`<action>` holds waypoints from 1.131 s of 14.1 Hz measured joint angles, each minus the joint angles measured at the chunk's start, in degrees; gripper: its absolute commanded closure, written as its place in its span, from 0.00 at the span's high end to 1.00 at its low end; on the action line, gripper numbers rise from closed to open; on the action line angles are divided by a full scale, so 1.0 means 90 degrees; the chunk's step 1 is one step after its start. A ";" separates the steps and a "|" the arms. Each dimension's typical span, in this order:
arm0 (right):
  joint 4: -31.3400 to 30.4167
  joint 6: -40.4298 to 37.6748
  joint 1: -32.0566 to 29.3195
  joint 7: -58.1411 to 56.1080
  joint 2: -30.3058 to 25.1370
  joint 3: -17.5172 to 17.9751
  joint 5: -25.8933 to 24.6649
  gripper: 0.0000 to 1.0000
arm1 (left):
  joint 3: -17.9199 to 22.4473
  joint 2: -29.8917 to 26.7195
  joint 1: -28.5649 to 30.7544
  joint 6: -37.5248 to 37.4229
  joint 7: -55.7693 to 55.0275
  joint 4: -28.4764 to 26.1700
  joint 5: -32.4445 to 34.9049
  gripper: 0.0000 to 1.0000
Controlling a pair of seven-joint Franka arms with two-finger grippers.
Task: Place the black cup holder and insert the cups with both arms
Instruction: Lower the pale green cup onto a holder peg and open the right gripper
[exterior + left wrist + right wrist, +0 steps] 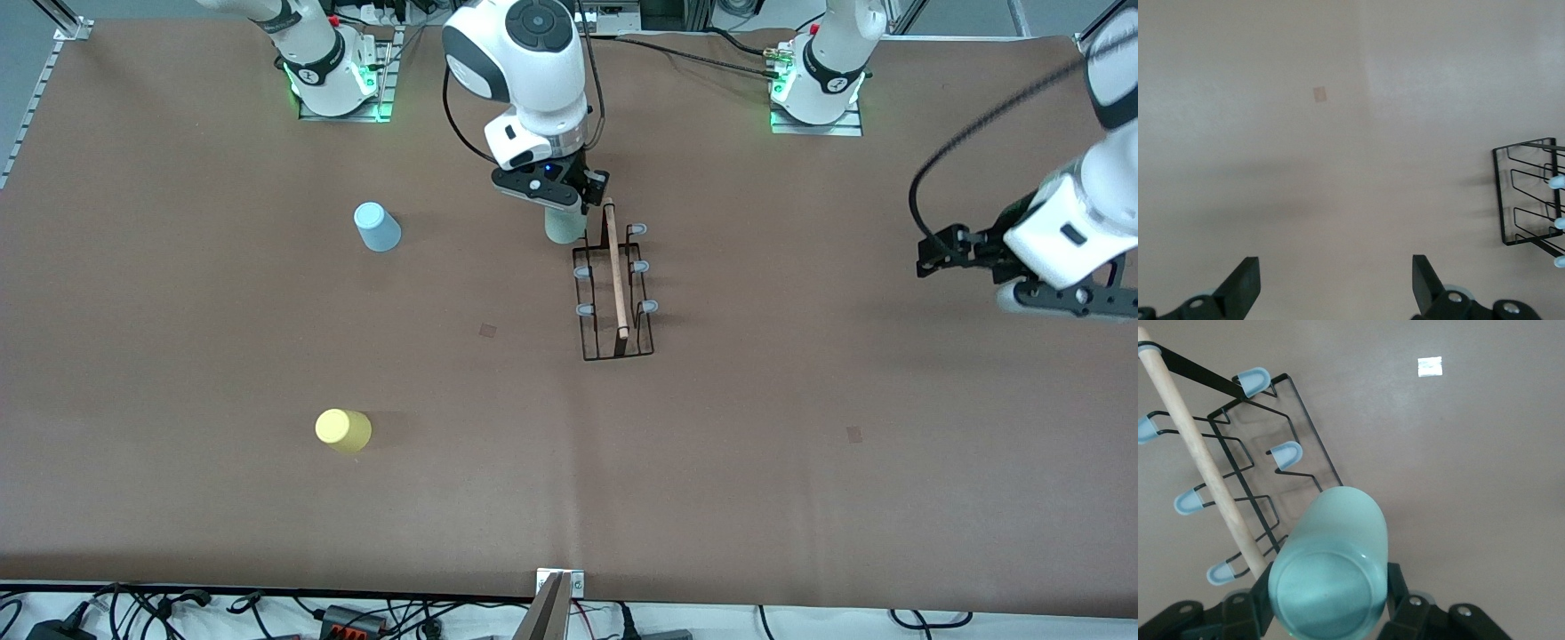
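Observation:
The black cup holder (616, 293) stands mid-table, its wooden rod handle running lengthwise; five grey-blue prongs show. My right gripper (562, 209) is shut on the mint green cup (564, 227), held bottom-up over the rack's end nearest the robot bases, where it hides the sixth prong. In the right wrist view the cup (1328, 580) sits between the fingers (1397, 583), beside the rod (1201, 457). The light blue cup (377, 227) and yellow cup (342, 430) lie toward the right arm's end. My left gripper (933, 253) is open and empty (1335, 287), over bare table at the left arm's end; the rack (1525, 193) shows at the edge of its view.
The brown table (800, 498) carries two small tape marks (487, 330) (854, 434). Cables and a bracket (558, 596) run along the table's edge nearest the front camera. Both arm bases stand along the edge farthest from it.

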 measured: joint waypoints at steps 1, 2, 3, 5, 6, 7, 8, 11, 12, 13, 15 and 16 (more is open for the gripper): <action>0.0012 0.0071 0.0000 0.0002 0.0051 -0.0001 -0.0003 0.09 | 0.0053 -0.0233 -0.0076 0.0001 0.0000 -0.0131 0.0000 1.00; 0.0016 0.0107 0.0005 0.0003 0.0093 -0.0001 -0.0003 0.09 | 0.0082 -0.0418 -0.0090 0.0001 0.0000 -0.0260 0.0000 1.00; 0.0018 0.0119 0.0020 0.0004 0.0121 -0.0001 -0.0003 0.10 | 0.0113 -0.0512 -0.0077 0.0001 0.0000 -0.0350 0.0000 1.00; 0.0019 0.0123 0.0081 0.0010 0.0166 0.0000 -0.0004 0.19 | 0.0180 -0.0497 -0.0027 0.0049 0.0005 -0.0435 0.0000 1.00; 0.0020 0.0143 0.0110 0.0018 0.0197 0.0000 -0.0004 0.21 | 0.0202 -0.0465 -0.0018 0.0080 0.0005 -0.0465 0.0000 1.00; 0.0020 0.0200 0.0132 0.0023 0.0237 0.0000 -0.0004 0.25 | 0.0209 -0.0442 -0.0018 0.0100 0.0005 -0.0481 0.0000 1.00; 0.0020 0.0296 0.0146 0.0025 0.0287 0.0000 -0.0005 0.40 | 0.0209 -0.0430 -0.0019 0.0111 0.0005 -0.0485 0.0000 1.00; 0.0021 0.0453 0.0152 0.0026 0.0430 -0.0004 -0.0019 1.00 | 0.0209 -0.0429 -0.0020 0.0112 0.0005 -0.0485 0.0000 1.00; 0.0021 0.0454 0.0152 0.0026 0.0451 -0.0009 -0.0031 1.00 | 0.0209 -0.0430 -0.0020 0.0113 0.0005 -0.0485 0.0000 1.00; 0.0022 0.0454 0.0152 0.0026 0.0455 -0.0017 -0.0055 1.00 | 0.0209 -0.0429 -0.0020 0.0113 0.0005 -0.0485 0.0000 1.00; 0.0044 0.0449 0.0147 0.0025 0.0450 -0.0066 -0.0082 1.00 | 0.0209 -0.0430 -0.0020 0.0113 0.0005 -0.0485 0.0000 1.00; 0.0073 0.0414 0.0142 0.0020 0.0430 -0.0115 -0.0099 1.00 | 0.0209 -0.0429 -0.0020 0.0112 0.0005 -0.0485 0.0000 1.00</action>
